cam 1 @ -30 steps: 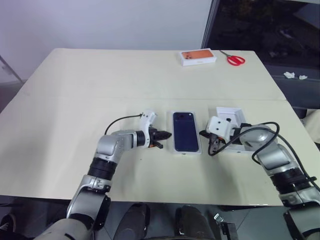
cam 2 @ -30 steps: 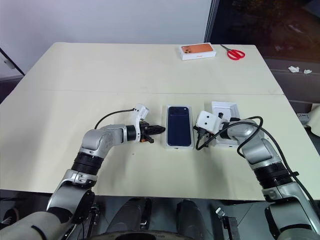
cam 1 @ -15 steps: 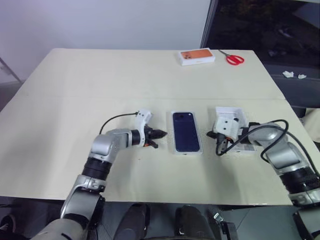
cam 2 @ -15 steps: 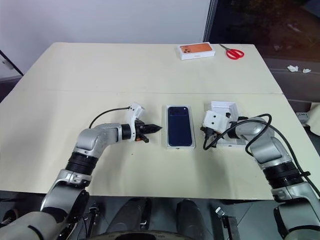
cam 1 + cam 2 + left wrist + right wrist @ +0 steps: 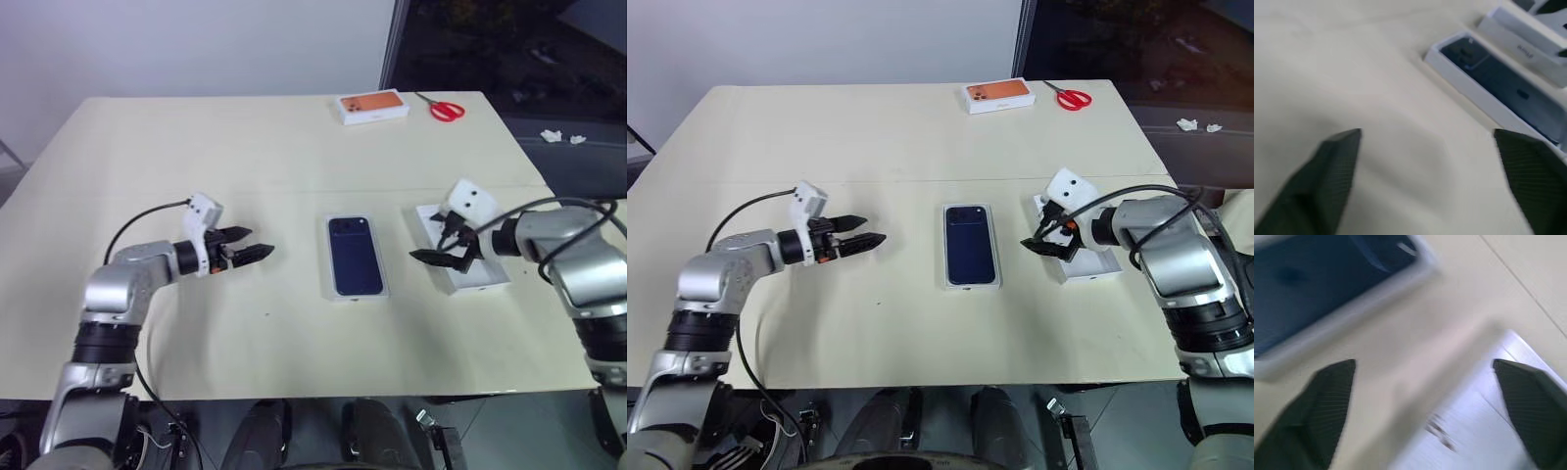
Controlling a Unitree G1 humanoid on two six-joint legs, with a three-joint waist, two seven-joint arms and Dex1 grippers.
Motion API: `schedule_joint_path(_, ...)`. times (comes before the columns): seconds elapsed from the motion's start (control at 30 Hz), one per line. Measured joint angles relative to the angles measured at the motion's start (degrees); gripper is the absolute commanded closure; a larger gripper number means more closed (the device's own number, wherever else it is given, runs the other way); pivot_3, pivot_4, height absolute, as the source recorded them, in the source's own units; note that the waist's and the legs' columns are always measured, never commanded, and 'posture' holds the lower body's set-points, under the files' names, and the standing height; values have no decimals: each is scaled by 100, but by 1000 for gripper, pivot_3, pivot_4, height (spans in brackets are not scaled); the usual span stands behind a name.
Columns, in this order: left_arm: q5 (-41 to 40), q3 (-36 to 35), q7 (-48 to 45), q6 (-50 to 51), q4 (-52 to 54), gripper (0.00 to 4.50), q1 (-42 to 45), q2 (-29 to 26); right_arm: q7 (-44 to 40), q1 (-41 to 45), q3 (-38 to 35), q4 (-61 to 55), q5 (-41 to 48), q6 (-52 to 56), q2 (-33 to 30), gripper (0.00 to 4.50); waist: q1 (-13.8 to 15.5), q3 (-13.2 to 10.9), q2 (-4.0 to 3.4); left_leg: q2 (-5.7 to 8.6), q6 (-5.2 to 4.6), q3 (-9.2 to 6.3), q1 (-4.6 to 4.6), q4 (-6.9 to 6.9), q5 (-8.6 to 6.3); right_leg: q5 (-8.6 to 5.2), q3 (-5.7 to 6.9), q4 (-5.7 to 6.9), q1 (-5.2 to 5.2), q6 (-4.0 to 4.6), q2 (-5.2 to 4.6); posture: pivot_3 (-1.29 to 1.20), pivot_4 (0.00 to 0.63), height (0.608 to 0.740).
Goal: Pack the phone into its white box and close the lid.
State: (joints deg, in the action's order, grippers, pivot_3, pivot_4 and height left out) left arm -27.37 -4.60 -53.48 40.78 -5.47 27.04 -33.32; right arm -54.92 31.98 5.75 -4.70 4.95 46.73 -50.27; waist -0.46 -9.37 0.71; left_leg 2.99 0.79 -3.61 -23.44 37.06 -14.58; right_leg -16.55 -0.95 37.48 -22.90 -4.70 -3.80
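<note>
The counter point(image 5: 196, 147) is carrying everything. In the middle the white box point(image 5: 338, 292) is sitting with the lid point(image 5: 355, 257) off, the blue phone's back facing up. The phone is plainly inside. Its white lid point(image 5: 485, 274) is lying just right of it.

The left gripper point(image 5: 257, 243) is hovering well to the box's left with its jaws spread and empty. The right gripper point(image 5: 423, 238) is hanging over the lid's left edge, also spread and empty.

The box is likely light, stiff cardboard. Pinching the long side walls down low looks safest.
</note>
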Motion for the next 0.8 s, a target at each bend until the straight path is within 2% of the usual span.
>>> schedule_joint_path(0.27,-396,-331,-409,-41,623,73,-619,-439,632,176,-64,-15,283,1485,515,31,-24,-5,-8,0,0,5,-4,-8,0,0,-9,3,-14,1,0,0,150,740)
schedule_joint_path(0.37,-401,-354,-558,-293,761,73,-842,-522,660,333,-90,-20,486,2137,444,31,-9,-8,-12,0,0,7,-7,-7,0,1,-10,3,-17,2,-2,0,150,740)
schedule_joint_path(0.47,-443,-430,-555,-404,804,73,-892,-531,590,474,96,-51,555,2533,78,31,13,-9,-12,0,-3,8,-8,-6,-1,0,-9,2,-16,3,-5,0,150,740)
schedule_joint_path(0.63,-574,-459,-351,-394,892,73,-885,-256,671,877,147,-9,886,3726,-9,31,-25,-11,-14,0,-4,10,-10,-8,-2,1,-10,2,-21,3,-6,0,150,740)
schedule_joint_path(0.8,-582,-359,-98,-396,1022,73,-926,98,1282,1127,141,18,1091,4518,231,31,-21,-11,-14,0,-4,12,-13,-7,-2,1,-13,6,-25,2,-5,0,150,740)
